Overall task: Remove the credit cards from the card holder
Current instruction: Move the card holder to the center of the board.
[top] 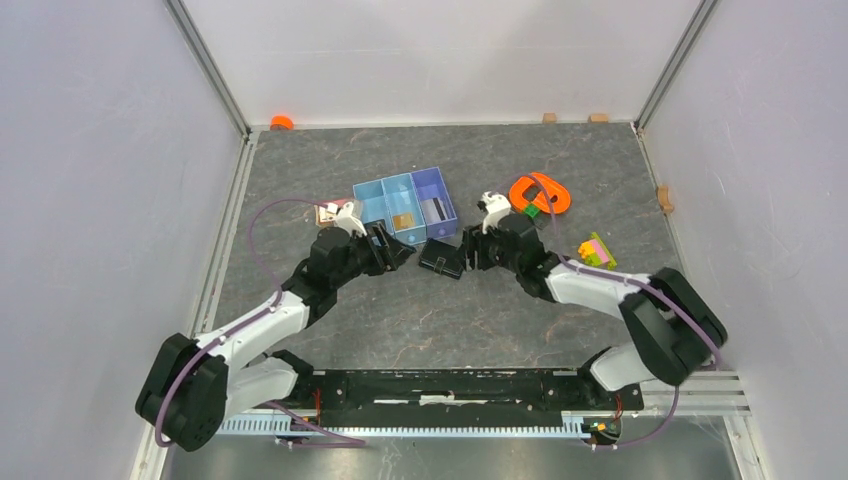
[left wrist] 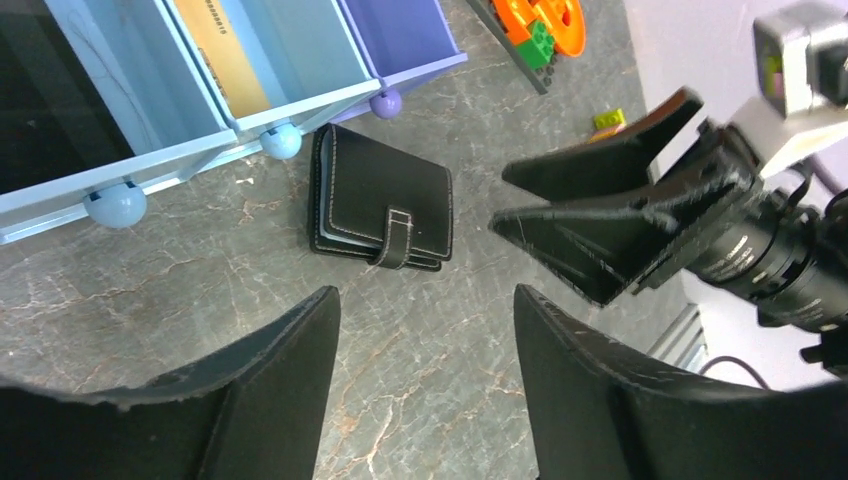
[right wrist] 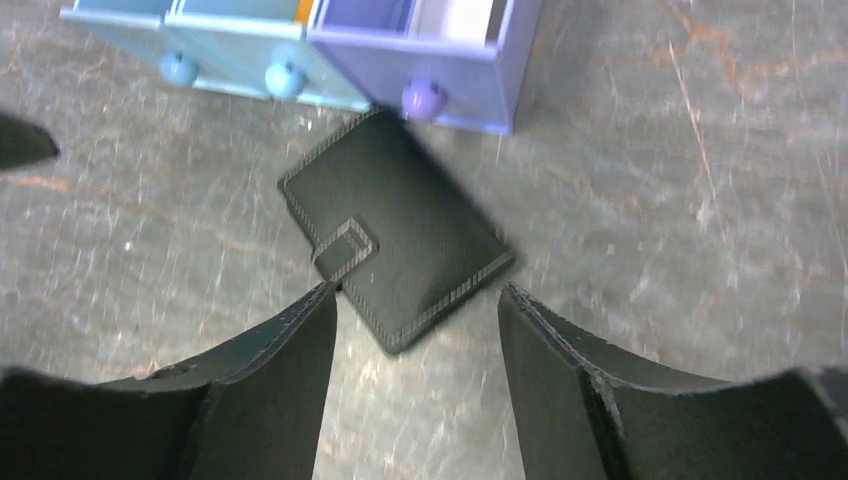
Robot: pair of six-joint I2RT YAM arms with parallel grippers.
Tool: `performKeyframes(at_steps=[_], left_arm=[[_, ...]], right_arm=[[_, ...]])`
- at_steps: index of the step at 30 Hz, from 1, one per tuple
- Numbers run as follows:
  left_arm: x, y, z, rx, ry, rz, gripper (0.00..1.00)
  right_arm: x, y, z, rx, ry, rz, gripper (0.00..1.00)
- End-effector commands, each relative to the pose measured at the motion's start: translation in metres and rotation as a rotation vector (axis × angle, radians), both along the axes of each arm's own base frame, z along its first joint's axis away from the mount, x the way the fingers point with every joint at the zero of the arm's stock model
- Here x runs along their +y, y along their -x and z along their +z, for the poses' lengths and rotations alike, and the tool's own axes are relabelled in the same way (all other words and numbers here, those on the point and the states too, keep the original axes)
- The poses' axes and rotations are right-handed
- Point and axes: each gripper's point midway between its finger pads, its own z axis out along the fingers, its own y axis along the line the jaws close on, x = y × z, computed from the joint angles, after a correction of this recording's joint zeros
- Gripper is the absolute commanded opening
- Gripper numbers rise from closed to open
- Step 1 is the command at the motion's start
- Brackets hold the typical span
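The card holder, a black folded wallet with its tab shut, lies flat on the table just in front of the blue tray. It shows in the left wrist view and the right wrist view. A pale silver-grey credit card lies in the tray's purple compartment and a tan card in the middle one. Any cards inside the wallet are hidden. My left gripper is open and empty, left of the wallet. My right gripper is open and empty at the wallet's right corner.
The tray's front wall with round knobs is right behind the wallet. An orange ring toy and coloured blocks lie to the right. A small wooden piece sits left of the tray. White walls enclose the table.
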Motion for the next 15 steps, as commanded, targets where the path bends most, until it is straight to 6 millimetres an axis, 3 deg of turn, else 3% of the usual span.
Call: performKeyframes(at_steps=[1,7,10,15], left_arm=[[0.001,-0.01,-0.006,0.0,-0.065,0.025,0.69],[-0.022,-0.013,-0.031,0.093,-0.025,-0.052,0.56],[-0.028,-0.014,-0.041,0.13,-0.024,-0.078,0.49],[-0.03,-0.015,-0.046,0.145,-0.025,-0.083,0.48]], right_arm=[[0.015,-0.035,-0.001,-0.023,0.032,-0.008,0.65],[0.023,-0.063,-0.01,-0.017,0.04,-0.008,0.72],[0.023,-0.062,-0.018,0.013,0.014,0.011,0.74],[0.034,-0.045,-0.03,0.072,-0.049,0.081,0.69]])
